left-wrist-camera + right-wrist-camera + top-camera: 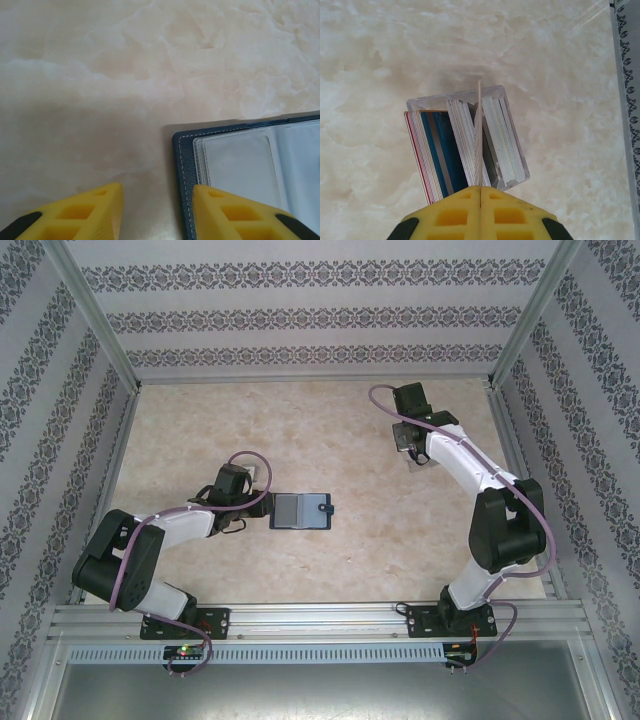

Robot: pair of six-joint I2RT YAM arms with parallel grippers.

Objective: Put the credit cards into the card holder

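The card holder [300, 510] lies open on the marble table, navy with clear sleeves [240, 170] inside. My left gripper [157, 202] is open at the holder's left edge: one yellow finger [235, 215] sits over the navy border, the other [85, 215] over bare table. My right gripper [480, 189] is shut on one whitish credit card [479, 135], seen edge-on and upright. It hangs over a clear case [516, 167] holding several more credit cards [437, 150], red, dark blue and whitish. From above, the right gripper [408, 445] is at the back right.
The marble tabletop [300, 430] is fenced by patterned walls and metal posts. A wall edge [625, 100] runs close on the right of the clear case. Bare table lies between the holder and the right arm [470, 475].
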